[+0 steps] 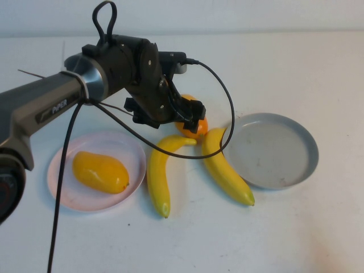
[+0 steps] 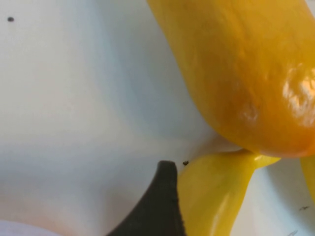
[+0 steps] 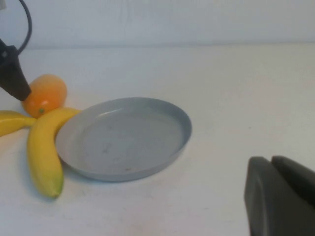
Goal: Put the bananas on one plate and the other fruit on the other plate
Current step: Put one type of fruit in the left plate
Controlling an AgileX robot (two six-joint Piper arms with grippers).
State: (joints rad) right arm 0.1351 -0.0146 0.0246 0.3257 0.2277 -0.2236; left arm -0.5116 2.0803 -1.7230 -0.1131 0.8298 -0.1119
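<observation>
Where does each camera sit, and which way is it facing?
High: raised on the robot's side, looking down at both plates; left gripper open over the mango.
Left wrist: close above that mango; one finger shows.
Right wrist: low, facing the grey plate; right gripper shut, moving slowly.
Shared: mango, bananas.

We see the left gripper (image 1: 190, 114) covering most of the second orange-yellow fruit (image 1: 193, 127), so contact is unclear. In the left wrist view that fruit (image 2: 246, 73) and a banana end (image 2: 216, 196) run off-frame. The right gripper (image 3: 280, 196) shows only dark fingertips at the frame's corner.
</observation>
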